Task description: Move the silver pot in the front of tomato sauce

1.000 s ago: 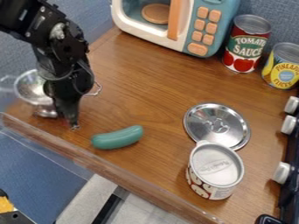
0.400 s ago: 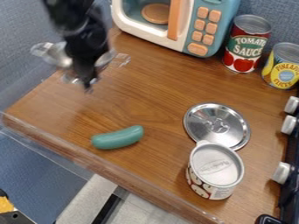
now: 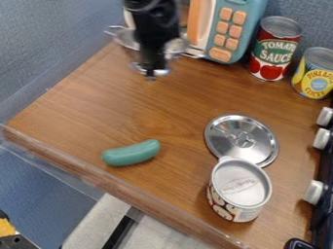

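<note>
My gripper [image 3: 151,73] hangs at the upper middle left, in front of the toy microwave, shut on the silver pot [image 3: 175,47]. The pot is mostly hidden behind the gripper, with its bowl and wire handles showing on both sides. It appears raised over the table. At the upper right, the tomato sauce can [image 3: 274,48] stands upright, to the right of the microwave and apart from the pot.
A teal microwave [image 3: 235,29] stands at the back. The pineapple can [image 3: 316,74] is at the right. A silver lid [image 3: 241,139], a white-topped can [image 3: 240,188] and a green sausage-shaped toy [image 3: 131,152] lie nearer. Stove knobs [image 3: 314,192] line the right edge.
The gripper and the silver pot have moved together from the table's left side up and to the right, to the front of the microwave. The cans, lid and green toy have stayed put.
</note>
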Robot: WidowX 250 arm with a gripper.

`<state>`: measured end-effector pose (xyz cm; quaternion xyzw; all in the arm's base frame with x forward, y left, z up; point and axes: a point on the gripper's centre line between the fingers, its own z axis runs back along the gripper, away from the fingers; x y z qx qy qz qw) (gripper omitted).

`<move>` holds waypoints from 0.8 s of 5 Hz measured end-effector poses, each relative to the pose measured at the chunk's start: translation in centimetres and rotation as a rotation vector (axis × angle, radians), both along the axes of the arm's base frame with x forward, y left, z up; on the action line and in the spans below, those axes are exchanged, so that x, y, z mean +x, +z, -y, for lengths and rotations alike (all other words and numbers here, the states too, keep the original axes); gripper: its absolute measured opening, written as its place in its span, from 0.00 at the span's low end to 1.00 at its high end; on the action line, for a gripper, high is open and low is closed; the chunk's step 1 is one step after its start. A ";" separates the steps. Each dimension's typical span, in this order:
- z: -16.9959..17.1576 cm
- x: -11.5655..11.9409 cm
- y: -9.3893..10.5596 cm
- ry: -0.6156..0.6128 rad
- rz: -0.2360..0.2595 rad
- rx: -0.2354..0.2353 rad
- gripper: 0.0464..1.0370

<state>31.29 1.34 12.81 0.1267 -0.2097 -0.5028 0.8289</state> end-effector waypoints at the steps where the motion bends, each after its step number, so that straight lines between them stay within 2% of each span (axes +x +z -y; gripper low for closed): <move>1: 2.4 1.7 -1.8 -0.135 -0.045 0.006 0.03; 2: 4.6 3.4 -3.1 -0.204 -0.070 0.039 0.03; 4: 6.1 5.7 -5.2 -0.254 -0.069 0.012 0.03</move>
